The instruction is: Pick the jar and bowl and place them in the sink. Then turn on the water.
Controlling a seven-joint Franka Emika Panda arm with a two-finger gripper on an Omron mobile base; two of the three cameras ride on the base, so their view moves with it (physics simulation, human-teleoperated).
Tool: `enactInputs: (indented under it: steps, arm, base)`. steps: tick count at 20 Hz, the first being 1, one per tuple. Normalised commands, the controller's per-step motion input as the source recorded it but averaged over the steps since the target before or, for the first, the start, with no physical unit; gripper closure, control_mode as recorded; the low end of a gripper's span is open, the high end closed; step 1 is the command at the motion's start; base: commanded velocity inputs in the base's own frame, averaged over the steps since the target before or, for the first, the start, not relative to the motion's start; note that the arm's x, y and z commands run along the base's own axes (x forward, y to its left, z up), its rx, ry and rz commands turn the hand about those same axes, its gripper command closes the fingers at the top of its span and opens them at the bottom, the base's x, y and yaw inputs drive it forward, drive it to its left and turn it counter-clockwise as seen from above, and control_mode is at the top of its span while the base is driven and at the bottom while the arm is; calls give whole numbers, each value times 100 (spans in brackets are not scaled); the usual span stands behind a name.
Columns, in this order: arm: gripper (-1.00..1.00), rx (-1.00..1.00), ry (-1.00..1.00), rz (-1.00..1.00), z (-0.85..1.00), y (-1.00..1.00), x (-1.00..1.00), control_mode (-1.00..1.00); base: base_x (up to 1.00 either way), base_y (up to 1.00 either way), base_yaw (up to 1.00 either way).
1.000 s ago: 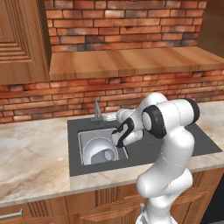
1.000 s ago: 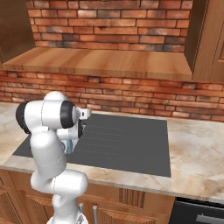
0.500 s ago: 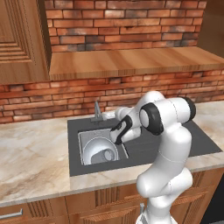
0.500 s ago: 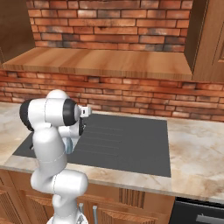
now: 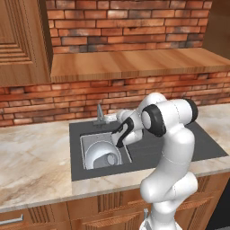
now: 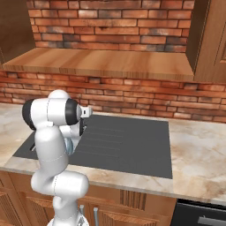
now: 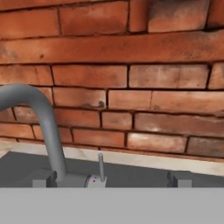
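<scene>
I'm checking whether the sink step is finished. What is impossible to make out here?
- Jar: in the left base view, a small shape inside the bowl is too small to identify.
- Sink: right base view, hidden by the arm.
- Faucet spout: hand view, cut off by the left edge.

Even, soft render light (slightly blurry)

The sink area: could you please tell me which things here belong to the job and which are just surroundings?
Job:
bowl, in the sink
faucet
gripper, open

Surroundings:
brick wall
wooden shelf
marble counter
</scene>
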Motion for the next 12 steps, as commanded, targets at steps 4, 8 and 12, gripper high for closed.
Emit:
enactInputs:
  steps: [4, 8, 12]
  arm:
    - [-100, 0, -1, 0, -10, 1, 4, -100]
    - [-100, 0, -2, 0, -14, 4, 6, -100]
    - [-100, 0, -3, 0, -14, 4, 7, -100]
  base:
    - [0, 0, 0]
    - [0, 0, 0]
    - [0, 0, 0]
